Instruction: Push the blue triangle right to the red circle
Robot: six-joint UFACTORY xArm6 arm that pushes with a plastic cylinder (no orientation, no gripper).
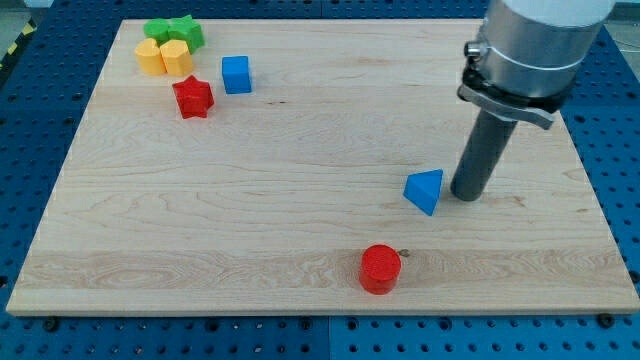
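Pale wooden board (300, 230) on blue pegboard table (40, 110), my tip (466, 193), no jawed end effector, just right of blue triangle (425, 190).

My tip (467, 194) rests on the wooden board (300, 220) just beside the blue triangle (425, 190), on its right in the view. The red circle (380, 268) lies near the view's bottom, below and left of the triangle. At the top left sit a blue cube (236, 74), a red star (193, 97), two yellow blocks (164, 57) and two green blocks (174, 30), clustered close together
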